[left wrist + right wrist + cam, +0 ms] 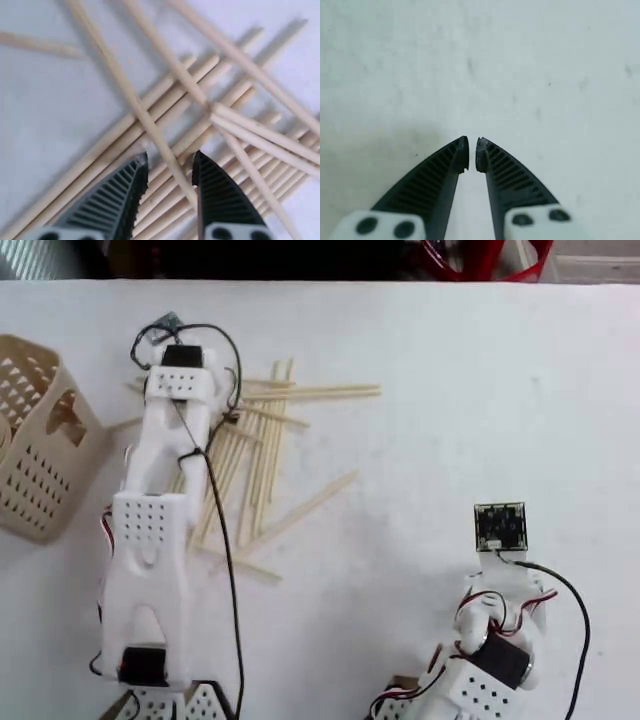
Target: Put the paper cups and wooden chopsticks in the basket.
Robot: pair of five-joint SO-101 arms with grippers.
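Note:
A loose pile of wooden chopsticks (262,445) lies on the white table, left of centre. My left arm (160,470) stretches over the pile's left part. In the left wrist view my left gripper (170,160) is low over the chopsticks (235,125), open, with one stick running through the gap between its black fingers (125,190). The beige basket (40,455) stands at the table's left edge, just left of that arm. My right gripper (471,150) hangs shut over bare table, holding nothing; its arm (495,640) is at the front right.
A few single chopsticks (310,502) lie spread to the right of the pile. Black cables (225,530) run along the left arm. Bare white table (480,390) makes up the right half. A red object (480,260) sits beyond the far edge.

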